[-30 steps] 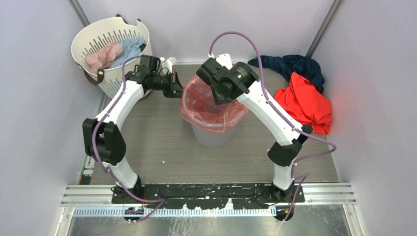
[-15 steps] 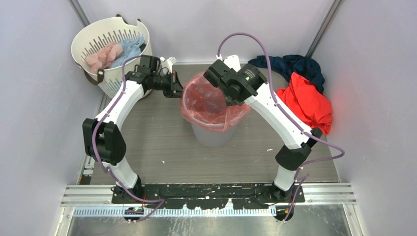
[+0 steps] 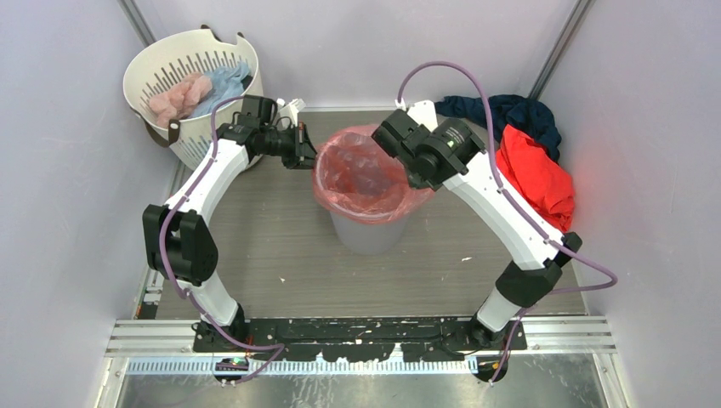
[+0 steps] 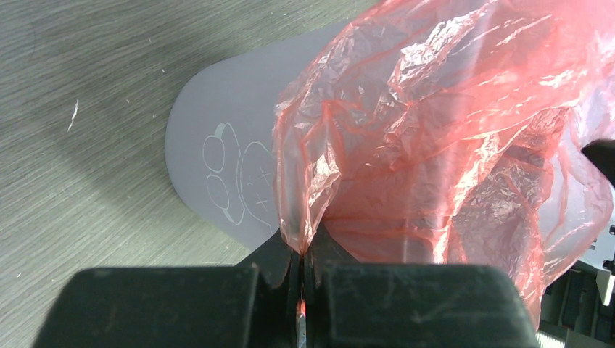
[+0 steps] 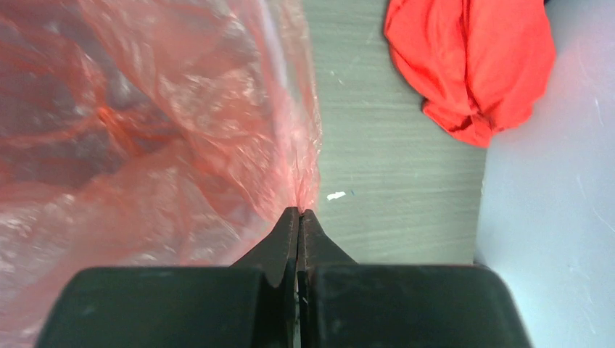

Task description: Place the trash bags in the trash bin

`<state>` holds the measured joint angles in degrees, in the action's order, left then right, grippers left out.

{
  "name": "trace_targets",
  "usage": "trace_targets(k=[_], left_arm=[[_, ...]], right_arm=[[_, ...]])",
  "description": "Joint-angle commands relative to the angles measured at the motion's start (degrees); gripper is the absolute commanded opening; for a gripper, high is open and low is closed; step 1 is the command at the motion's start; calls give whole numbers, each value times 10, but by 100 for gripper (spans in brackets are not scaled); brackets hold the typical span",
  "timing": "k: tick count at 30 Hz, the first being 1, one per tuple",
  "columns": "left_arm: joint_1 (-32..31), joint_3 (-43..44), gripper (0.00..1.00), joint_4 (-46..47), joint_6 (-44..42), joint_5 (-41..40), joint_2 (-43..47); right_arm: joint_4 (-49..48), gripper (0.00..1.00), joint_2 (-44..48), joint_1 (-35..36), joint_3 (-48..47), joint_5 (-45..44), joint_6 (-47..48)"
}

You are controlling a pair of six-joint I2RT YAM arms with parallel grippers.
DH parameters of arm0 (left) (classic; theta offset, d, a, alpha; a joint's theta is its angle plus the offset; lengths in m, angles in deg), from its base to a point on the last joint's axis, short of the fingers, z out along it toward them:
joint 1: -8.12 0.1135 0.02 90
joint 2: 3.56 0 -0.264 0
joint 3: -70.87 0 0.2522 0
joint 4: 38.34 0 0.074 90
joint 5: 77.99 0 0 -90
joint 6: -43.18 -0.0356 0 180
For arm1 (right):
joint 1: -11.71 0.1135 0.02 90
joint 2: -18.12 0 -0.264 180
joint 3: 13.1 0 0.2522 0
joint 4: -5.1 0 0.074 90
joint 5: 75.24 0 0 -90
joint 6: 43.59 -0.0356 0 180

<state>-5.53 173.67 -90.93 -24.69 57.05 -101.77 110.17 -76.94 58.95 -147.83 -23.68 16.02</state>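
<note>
The trash bag (image 3: 361, 180), thin crinkly red-pink film, lies open-mouthed over the top of the grey trash bin (image 3: 367, 236), its edge draped outside the rim. My left gripper (image 3: 308, 154) is at the bag's left rim. In the left wrist view this gripper (image 4: 301, 250) is shut on a fold of the bag (image 4: 435, 130), beside the bin wall (image 4: 217, 145). At the bag's right rim, my right gripper (image 3: 414, 180) is shut. The right wrist view shows its tips (image 5: 299, 212) pinching the edge of the film (image 5: 145, 130).
A white slotted laundry basket (image 3: 191, 81) with pink and blue cloths stands at the back left. A red-orange garment (image 3: 536, 174) (image 5: 471, 58) and a dark navy one (image 3: 502, 110) lie at the back right. Walls close in on both sides.
My right arm swung rightward from over the bag's mouth to its right rim, and its gripper closed on the film. The bag's mouth now spreads wider. The left arm stayed still.
</note>
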Motion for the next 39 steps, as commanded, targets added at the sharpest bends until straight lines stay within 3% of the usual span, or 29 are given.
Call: trace_targets(k=[1,9,17,27,39], left_arm=[[-4,2,0,14,-2,12,20],[-4,1,1,13,-2,10,19],[-4,-5,0,13,-4,8,20],[-4,2,0,12,-4,12,13],[-4,-4,0,18,-8,15,-1]], right_arm=[[41,1,64,-1,69,-4,-24],[-73,1,148,-4,221,37,-52],[-208,1,163,-42,320,53,-53],[-337,1,174,-144,323,52,-20],[-419,1,113,-195,331,156,-1]])
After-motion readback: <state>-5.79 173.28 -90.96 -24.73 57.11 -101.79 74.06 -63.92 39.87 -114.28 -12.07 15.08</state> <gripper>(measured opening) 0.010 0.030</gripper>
